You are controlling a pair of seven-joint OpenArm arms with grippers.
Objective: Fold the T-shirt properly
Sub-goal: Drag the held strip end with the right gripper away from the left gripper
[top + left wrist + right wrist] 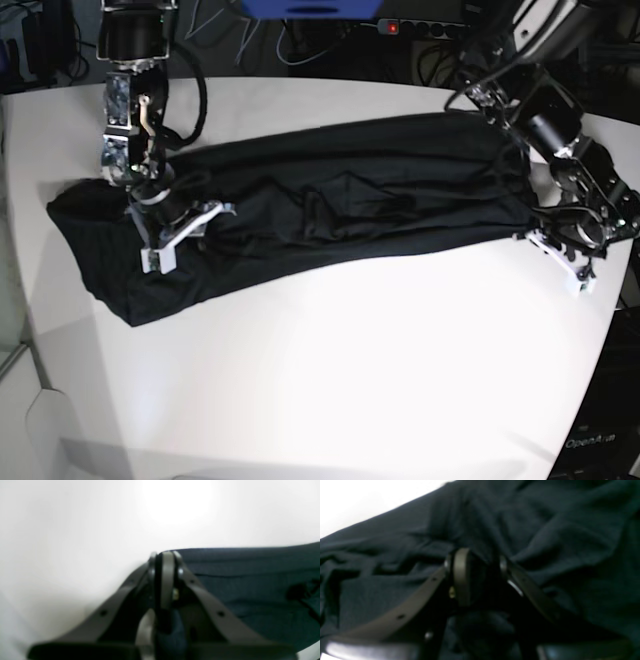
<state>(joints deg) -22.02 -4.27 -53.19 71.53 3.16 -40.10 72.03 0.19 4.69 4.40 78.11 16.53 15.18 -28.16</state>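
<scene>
On the white, round-cornered worktop lies the T-shirt, a large plain black long-sleeved garment of soft thin fabric, stretched in a long wrinkled band from the near left of the base view up to the far right; no containers show in any view. At the left of the base view the right arm comes down from the far edge, its black and metal links nearly upright, and bends at the wrist so that the right gripper sits low over the left part of the shirt. In the right wrist view its fingers stand apart with creased dark cloth beneath and between them; whether they pinch any of it cannot be told. At the right of the base view the left arm reaches from the far right corner down along the shirt's right end, and the left gripper lies at the cloth's edge near the worktop's rim. In the left wrist view its fingers are pressed together, with a fold of the shirt caught between them.
</scene>
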